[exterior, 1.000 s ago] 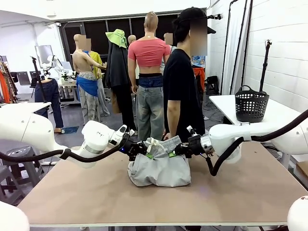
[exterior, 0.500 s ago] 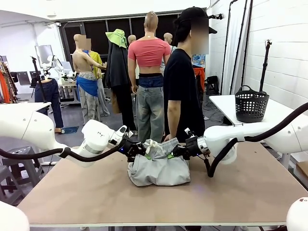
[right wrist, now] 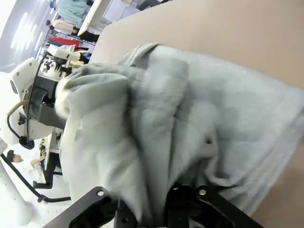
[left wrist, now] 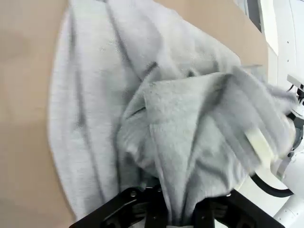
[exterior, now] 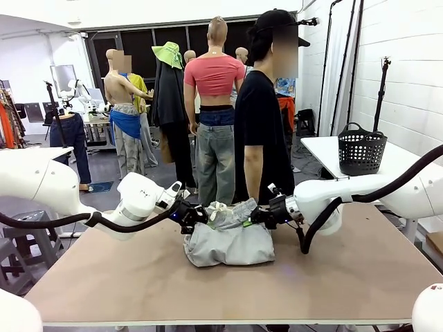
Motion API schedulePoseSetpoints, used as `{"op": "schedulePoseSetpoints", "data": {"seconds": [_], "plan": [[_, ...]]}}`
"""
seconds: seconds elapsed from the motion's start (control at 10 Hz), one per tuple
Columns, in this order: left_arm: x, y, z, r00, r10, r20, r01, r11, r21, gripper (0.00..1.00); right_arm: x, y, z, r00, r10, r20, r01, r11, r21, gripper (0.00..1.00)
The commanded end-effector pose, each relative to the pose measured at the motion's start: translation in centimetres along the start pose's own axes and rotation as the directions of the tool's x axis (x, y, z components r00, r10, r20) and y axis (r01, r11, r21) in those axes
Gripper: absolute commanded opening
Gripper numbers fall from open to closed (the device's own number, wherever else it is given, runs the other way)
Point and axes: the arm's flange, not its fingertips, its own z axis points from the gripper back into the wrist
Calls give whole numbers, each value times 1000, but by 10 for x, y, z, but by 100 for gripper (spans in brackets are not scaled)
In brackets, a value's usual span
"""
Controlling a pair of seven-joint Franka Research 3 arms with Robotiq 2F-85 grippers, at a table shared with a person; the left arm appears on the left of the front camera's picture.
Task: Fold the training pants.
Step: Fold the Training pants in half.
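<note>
Light grey soft jersey training pants (exterior: 228, 238) bunched mid-table on the brown table (exterior: 104, 277), upper edge lower now than a second ago, drooping onto the pile. Left gripper (exterior: 196, 216) and right gripper (exterior: 257, 217) at either side, cloth between the jaws in both wrist views; clamped or easing off, cannot tell. Likely the fold being laid down, release next.

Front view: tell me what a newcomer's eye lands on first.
First, the light grey training pants, bunched in a heap at the middle of the brown table. The left tool and the right tool meet the heap's upper edge from either side, with cloth between the fingers in both wrist views. Right behind stands a person in a black shirt at the table's far edge.
</note>
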Motion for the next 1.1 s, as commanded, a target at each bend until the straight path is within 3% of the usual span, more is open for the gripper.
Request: {"op": "schedulePoseSetpoints", "data": {"seconds": [0.0,0.2,1.0], "plan": [[19,1,-8,999,26,25,-28,995,92,63,9,-8,16,999,-1,41,5,996,-90,61],[15,2,2,998,28,49,-33,994,100,100,12,-4,30,998,10,55,-4,994,-111,99],[-23,-12,84,978,-53,200,27,991,132,100,29,28,83,993,89,72,-75,981,-180,100]]}}
